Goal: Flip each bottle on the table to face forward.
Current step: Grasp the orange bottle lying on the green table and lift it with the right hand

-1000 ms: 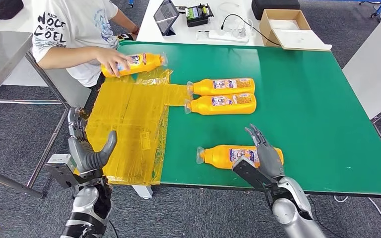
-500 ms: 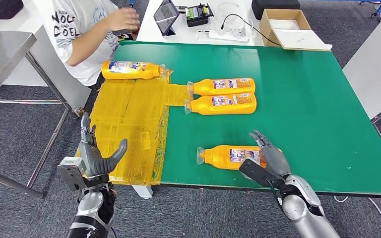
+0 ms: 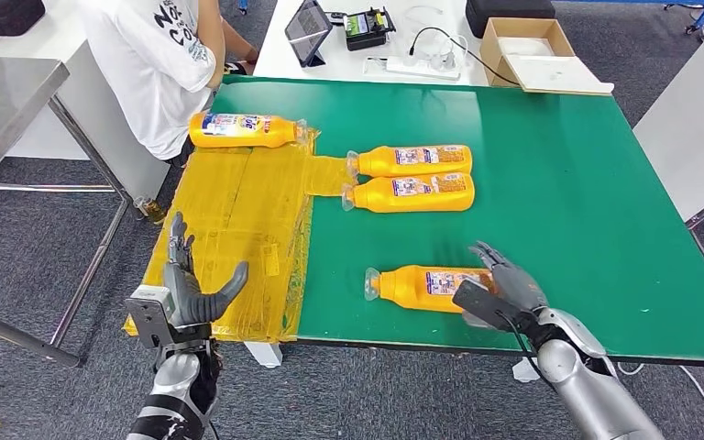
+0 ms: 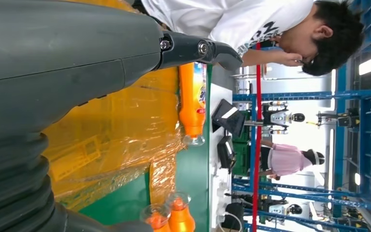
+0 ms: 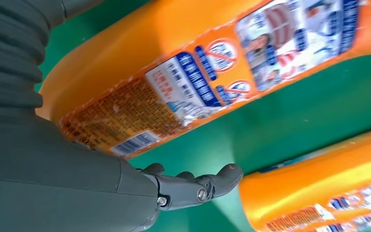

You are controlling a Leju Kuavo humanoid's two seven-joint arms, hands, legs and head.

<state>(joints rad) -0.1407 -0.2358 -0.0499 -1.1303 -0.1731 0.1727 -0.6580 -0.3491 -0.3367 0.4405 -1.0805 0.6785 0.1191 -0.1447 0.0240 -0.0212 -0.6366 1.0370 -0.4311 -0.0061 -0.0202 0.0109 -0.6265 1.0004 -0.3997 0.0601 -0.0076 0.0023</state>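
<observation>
Near bottle: orange plastic, lying on its side on the green table close to the near edge, clear cap to the left. Its label, white with blue and red print, faces up; the right wrist view shows small print and a barcode at the base end.
Middle pair: two same bottles lie side by side, touching, caps to the left, near the middle of the table.
Far-left bottle: lies on the yellow plastic sheet at the far left corner, cap to the right, label up.
Right hand: at the base end of the near bottle, fingers spread and a little bent over it. If they touch the bottle, I cannot tell; it is not grasped.
Left hand: raised at the near left edge beside the yellow sheet, fingers apart, holding nothing.
Person: sits at the far left corner, in a white shirt with print.
Change: one second ago the person's hand held the far-left bottle, cap pointing right; now the hand is gone and the bottle rests alone. The right hand has come lower and nearer. The left hand has moved to the right, toward the sheet.
</observation>
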